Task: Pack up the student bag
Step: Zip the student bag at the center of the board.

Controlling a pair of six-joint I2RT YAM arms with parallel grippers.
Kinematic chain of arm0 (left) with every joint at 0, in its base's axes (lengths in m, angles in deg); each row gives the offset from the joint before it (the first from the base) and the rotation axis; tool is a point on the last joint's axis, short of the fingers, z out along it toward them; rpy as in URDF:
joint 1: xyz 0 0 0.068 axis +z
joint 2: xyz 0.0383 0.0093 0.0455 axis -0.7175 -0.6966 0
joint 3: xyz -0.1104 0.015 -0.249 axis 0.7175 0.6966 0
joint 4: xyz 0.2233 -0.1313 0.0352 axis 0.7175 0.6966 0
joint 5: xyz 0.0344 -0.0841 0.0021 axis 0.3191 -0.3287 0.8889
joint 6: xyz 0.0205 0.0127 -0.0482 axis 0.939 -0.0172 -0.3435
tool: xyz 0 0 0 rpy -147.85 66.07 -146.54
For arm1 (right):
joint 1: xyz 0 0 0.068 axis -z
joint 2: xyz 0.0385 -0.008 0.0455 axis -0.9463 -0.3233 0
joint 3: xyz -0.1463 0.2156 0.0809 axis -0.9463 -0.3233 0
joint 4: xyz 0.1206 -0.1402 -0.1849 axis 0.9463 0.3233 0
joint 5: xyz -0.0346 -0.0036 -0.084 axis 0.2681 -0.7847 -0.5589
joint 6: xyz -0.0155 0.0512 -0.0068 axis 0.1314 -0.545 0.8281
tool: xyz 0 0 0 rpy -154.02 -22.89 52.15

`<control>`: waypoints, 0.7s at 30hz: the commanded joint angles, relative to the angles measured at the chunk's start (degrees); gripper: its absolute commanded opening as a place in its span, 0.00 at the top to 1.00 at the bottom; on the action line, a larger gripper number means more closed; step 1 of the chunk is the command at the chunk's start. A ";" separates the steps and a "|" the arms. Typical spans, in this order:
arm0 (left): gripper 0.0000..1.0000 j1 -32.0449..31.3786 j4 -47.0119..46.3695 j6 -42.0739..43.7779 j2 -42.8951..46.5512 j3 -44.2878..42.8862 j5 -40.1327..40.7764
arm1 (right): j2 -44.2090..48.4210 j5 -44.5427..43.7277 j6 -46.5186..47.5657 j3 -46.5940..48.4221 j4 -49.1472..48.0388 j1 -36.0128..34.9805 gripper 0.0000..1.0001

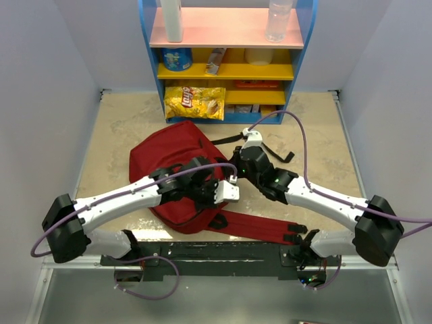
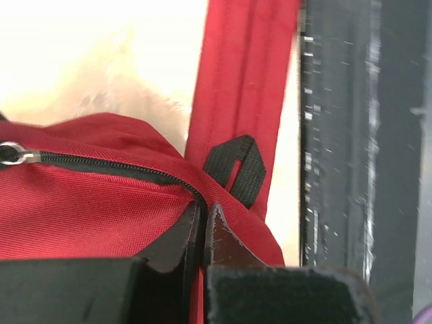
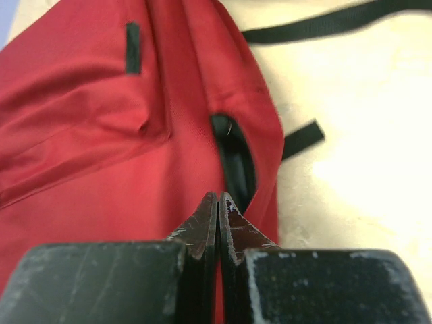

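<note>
Left wrist shows the student bag [image 2: 88, 216] zipper [image 2: 101, 164].

Likely lab test cell: plain white walls [image 1: 40, 101], mock shelf [image 1: 229, 71] stocked with snacks [image 1: 194, 102].

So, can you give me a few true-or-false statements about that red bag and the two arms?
1. The student bag lies on the table. True.
2. Both arms are parked well away from the bag. False: the left gripper and the right gripper are both down on its red fabric.
3. The grippers are wide open. False: each is shut, pinching the fabric.
4. A yellow snack packet sits at the bottom of the shelf. True.
5. A red shoulder strap trails toward the arms' bases. True.
</note>
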 commanded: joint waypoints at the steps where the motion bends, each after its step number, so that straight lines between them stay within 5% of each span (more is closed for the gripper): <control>1: 1.00 -3.29 6.39 5.78 5.47 1.67 -7.02 | 0.32 -2.07 2.07 3.30 -1.24 2.78 1.00; 12: 1.00 -6.98 15.54 15.18 11.01 3.78 -8.87 | -1.87 0.56 3.47 4.43 -2.90 5.42 1.00; 21: 1.00 -8.39 17.91 17.74 10.93 3.17 -11.68 | -16.54 3.56 6.11 16.02 -2.73 5.42 1.00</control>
